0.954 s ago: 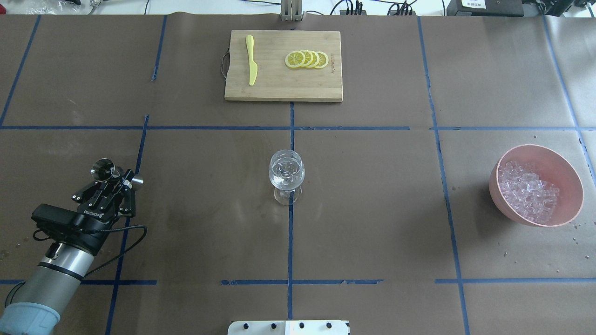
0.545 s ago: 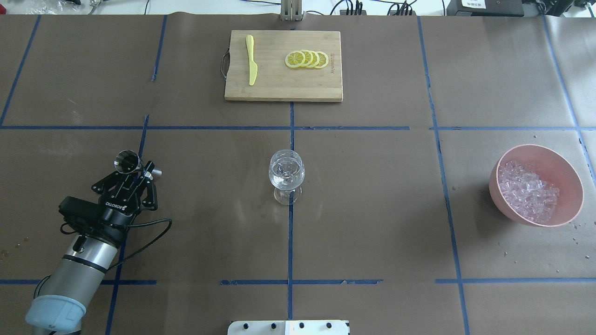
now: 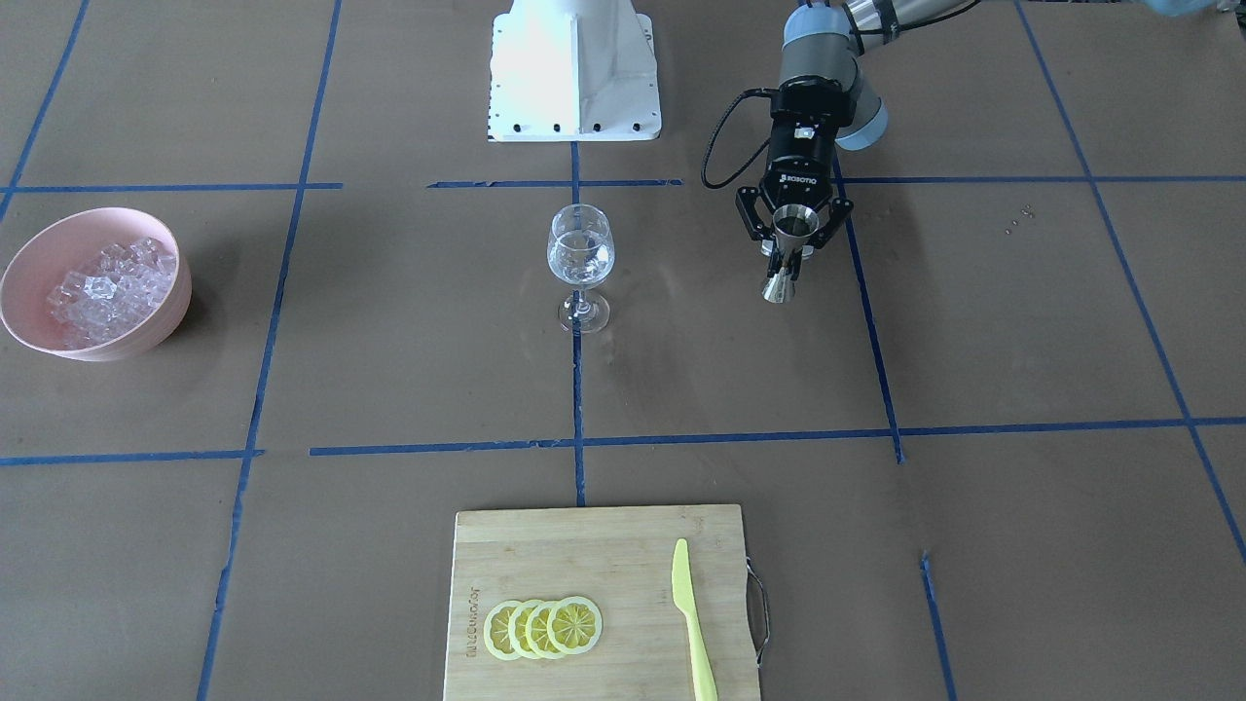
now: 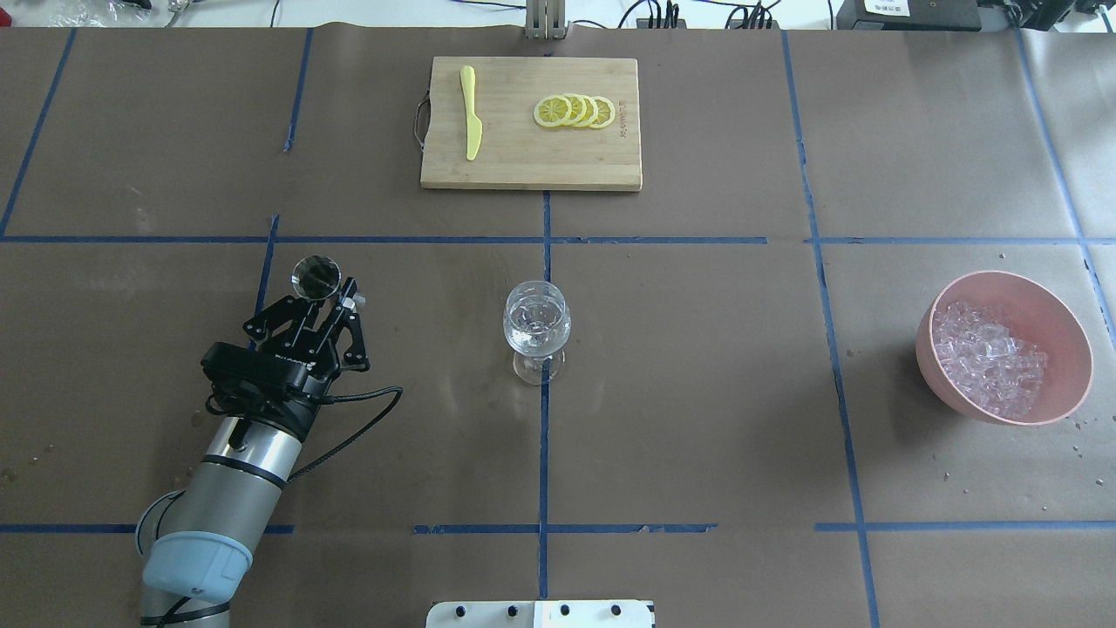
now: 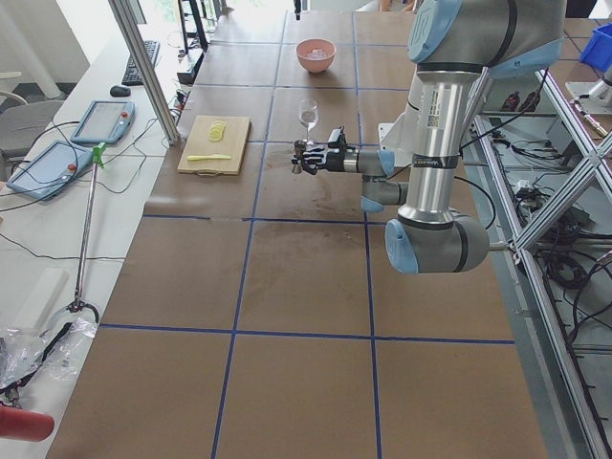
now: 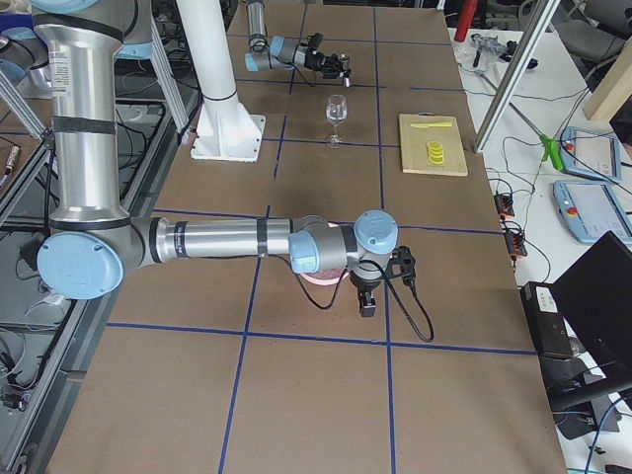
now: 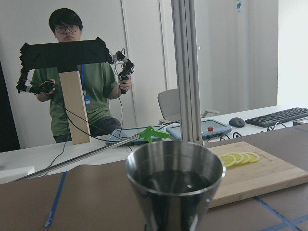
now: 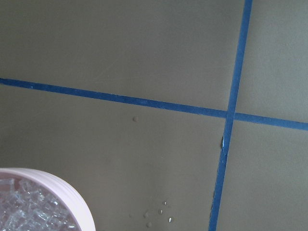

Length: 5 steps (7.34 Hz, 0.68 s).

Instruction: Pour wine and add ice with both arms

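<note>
1. My read is that this is the carry-and-pour step. The left gripper (image 4: pixel 330 298) is clamped on the waist of a steel measuring cup (image 4: pixel 316 275), which it holds upright. It sits at 9 o'clock from the wine glass (image 4: pixel 536 324), well apart from it.
2. To do this well, I'd keep the cup level on the way over. Bring its lip just over the glass rim, then tip slowly toward 3 o'clock. That glass is tall on a thin stem, so any bump from the fingers could knock it over.
3. The wine (image 7: pixel 171 180) is in the cup, dark-looking from the wrist view and a bit below the lip, so there's some slosh margin.
4. Something glints low in the glass's bowl. I honestly can't tell whether that's liquid or just reflections.
5. The pink bowl (image 4: pixel 1064 349) is at 3 o'clock from the glass, well apart, with a heap of ice (image 4: pixel 990 362) inside.
6. The right gripper (image 6: pixel 366 296) hangs beside that bowl. It only shows from the side, but it's wide open.
7. The cutting board (image 4: pixel 523 166) is at 12 o'clock, with lemon slices (image 4: pixel 575 111) and a yellow knife (image 4: pixel 471 113) on it. Neither is needed for this step.
</note>
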Each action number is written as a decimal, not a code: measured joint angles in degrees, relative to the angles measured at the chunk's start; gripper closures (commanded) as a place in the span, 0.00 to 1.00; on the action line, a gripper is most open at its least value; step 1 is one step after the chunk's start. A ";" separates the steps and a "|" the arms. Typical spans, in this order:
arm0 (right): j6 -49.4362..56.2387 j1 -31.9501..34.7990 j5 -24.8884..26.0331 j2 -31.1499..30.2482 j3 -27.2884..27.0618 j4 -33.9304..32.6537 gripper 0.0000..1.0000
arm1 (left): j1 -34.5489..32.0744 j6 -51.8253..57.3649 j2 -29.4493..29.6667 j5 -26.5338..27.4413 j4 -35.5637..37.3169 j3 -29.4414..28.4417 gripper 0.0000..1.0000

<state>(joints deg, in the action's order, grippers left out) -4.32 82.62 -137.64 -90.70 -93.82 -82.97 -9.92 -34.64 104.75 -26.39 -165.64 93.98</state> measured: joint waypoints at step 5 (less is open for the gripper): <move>0.02 0.00 0.08 0.16 0.17 0.00 0.00 | 0.17 1.90 5.78 -1.29 13.51 6.50 1.00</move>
<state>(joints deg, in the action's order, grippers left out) -4.31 82.62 -137.55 -90.55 -93.65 -82.97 -9.75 -32.75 110.53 -27.67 -152.13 100.48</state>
